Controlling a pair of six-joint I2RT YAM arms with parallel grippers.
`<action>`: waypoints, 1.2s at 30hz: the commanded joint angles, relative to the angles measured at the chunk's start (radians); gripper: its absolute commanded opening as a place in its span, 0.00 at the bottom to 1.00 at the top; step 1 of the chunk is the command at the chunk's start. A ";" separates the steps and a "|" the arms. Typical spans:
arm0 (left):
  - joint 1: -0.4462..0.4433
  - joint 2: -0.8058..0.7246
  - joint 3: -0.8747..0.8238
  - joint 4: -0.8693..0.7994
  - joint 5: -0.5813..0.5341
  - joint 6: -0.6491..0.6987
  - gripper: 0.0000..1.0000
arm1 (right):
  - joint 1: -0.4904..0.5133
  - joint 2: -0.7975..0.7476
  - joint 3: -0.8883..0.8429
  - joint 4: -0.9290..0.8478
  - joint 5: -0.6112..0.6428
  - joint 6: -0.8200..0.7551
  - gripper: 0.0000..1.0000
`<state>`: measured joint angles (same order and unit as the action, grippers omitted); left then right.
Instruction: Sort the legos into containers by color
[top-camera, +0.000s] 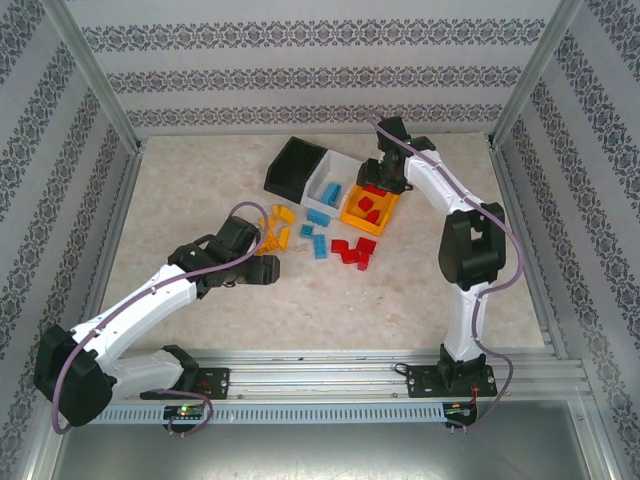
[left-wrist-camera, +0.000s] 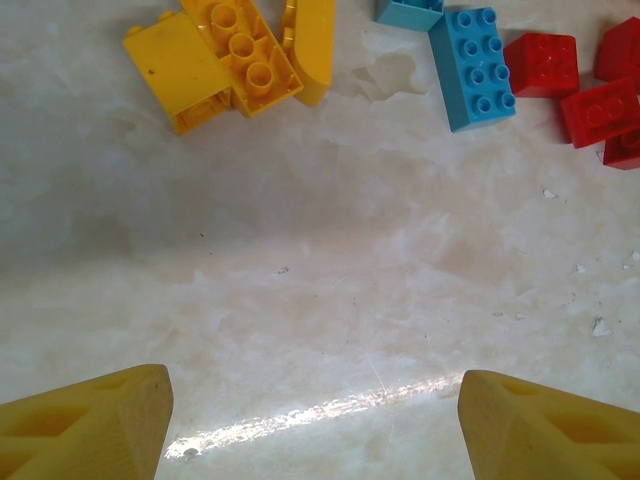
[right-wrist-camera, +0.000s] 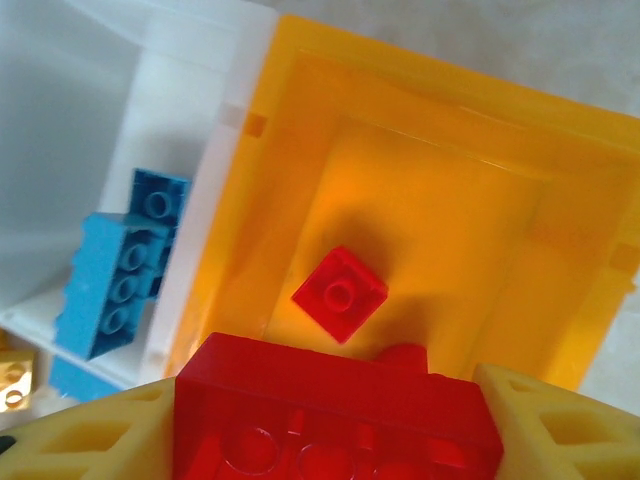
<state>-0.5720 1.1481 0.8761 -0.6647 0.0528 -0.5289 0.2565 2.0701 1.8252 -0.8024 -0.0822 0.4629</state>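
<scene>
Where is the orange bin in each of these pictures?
Top external: orange bin, mid-table, right end of the row.
Right wrist: orange bin, middle and right, behind the gripped red brick.
Left wrist: faces loose bricks on the table.
Shared landmark: adjoining white bin holding blue bricks.

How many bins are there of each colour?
black bin: 1
white bin: 1
orange bin: 1
Total: 3
</scene>
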 joint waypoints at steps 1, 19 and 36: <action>0.022 -0.010 -0.014 0.001 0.012 -0.022 0.76 | -0.012 0.037 0.054 -0.043 -0.012 -0.026 0.63; 0.133 0.092 -0.009 0.047 0.061 -0.005 0.79 | -0.015 -0.132 -0.025 -0.066 -0.034 -0.057 0.83; 0.263 0.445 0.204 0.129 0.075 -0.013 0.75 | 0.263 -0.646 -0.744 0.252 -0.081 0.113 0.83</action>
<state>-0.3290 1.5536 1.0336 -0.5747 0.1200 -0.5327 0.4999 1.4704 1.1362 -0.6243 -0.1486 0.5198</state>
